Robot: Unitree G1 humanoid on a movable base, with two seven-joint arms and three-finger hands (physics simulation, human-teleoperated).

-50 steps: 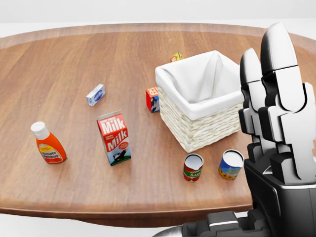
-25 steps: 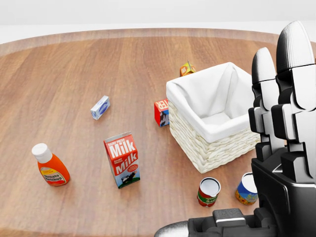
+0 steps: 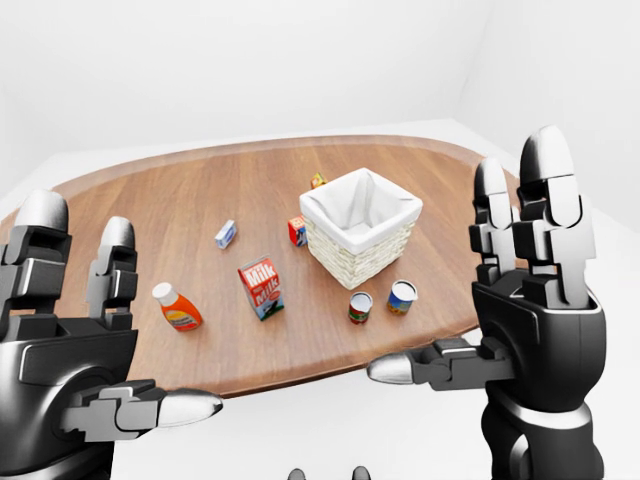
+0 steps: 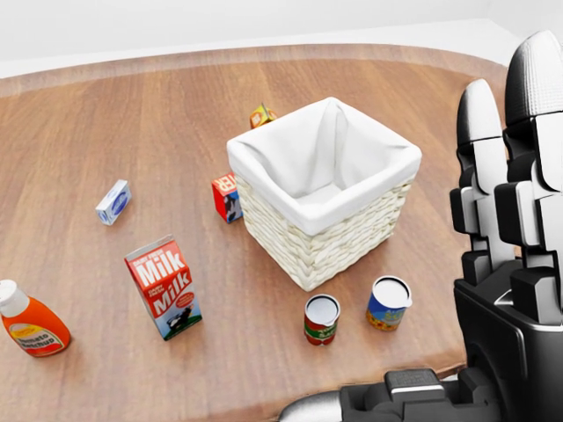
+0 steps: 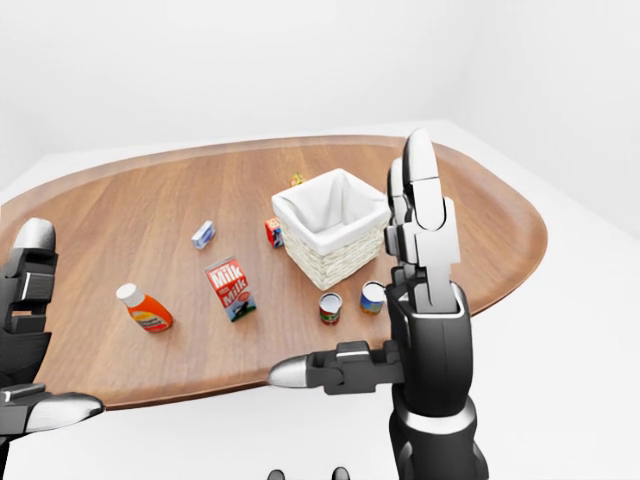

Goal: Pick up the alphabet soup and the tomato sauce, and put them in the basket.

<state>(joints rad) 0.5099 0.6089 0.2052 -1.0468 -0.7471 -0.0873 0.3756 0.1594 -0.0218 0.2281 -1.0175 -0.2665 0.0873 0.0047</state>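
Observation:
Two cans stand upright on the wooden table just below the basket in the head view: a red-and-green one (image 4: pixel 322 319), which looks like the tomato sauce, and a blue-and-yellow one (image 4: pixel 388 303), which looks like the alphabet soup. The wicker basket (image 4: pixel 343 246) has a white cloth lining and nothing inside. My right hand (image 3: pixel 470 270) is raised, back to the camera, fingers straight up and together, to the right of the cans and well short of them. My left hand (image 3: pixel 130 320) is raised the same way at the lower left, open and holding nothing.
A milk carton (image 4: pixel 164 287) stands left of the cans, with an orange sauce bottle (image 4: pixel 26 321) at the far left. A small blue-white box (image 4: pixel 113 201), a red box (image 4: pixel 226 195) and a yellow box (image 4: pixel 261 115) lie around the basket. The table's near edge (image 4: pixel 220 409) runs just below the cans.
The whole picture has shifted, so the camera moved: table things slid right and down, then back left and up. Nothing on the table moved. Both hands stay raised and open.

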